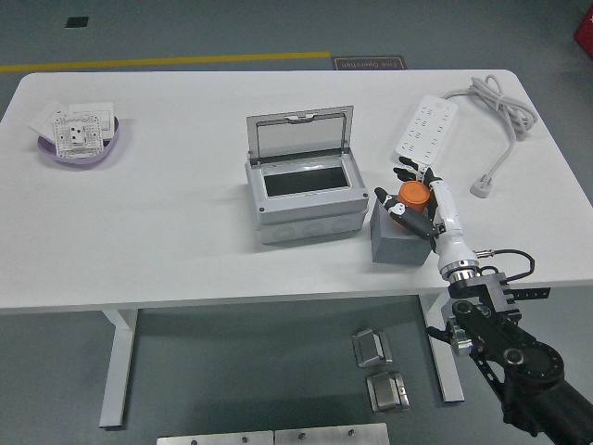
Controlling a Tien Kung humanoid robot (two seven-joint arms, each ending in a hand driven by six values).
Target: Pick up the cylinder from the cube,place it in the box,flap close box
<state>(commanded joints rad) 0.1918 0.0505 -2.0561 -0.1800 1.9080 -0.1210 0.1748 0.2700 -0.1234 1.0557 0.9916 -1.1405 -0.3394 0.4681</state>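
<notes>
Closing around the orange cylinder (pixel 411 195), the right robot hand (pixel 413 198) has its black fingers (pixel 397 211) curled about the cylinder's sides, so by the look of it the grasp is made or very nearly made. The cylinder sits on top of the grey cube (pixel 397 242), which stands on the white surface (pixel 167 232) just to the right of the grey box (pixel 304 195); whether the cylinder's base has left the cube's top cannot be told from this angle, though it appears to be resting there. The box stands open near the middle of the surface, its clear-windowed flap (pixel 300 137) raised upright behind the dark opening, and nothing can be seen inside it. Judging from this, the task is in its first step: the pick-up is under way, while carrying the cylinder leftward across to the box, lowering it into the opening and swinging the flap down are all left to do. The left arm is out of view. Farther off, a white power strip (pixel 424 128) with its coiled cable lies behind the robot hand, and a purple dish (pixel 54 152) holding white socket plates sits at the far left corner, both well apart from the work.
</notes>
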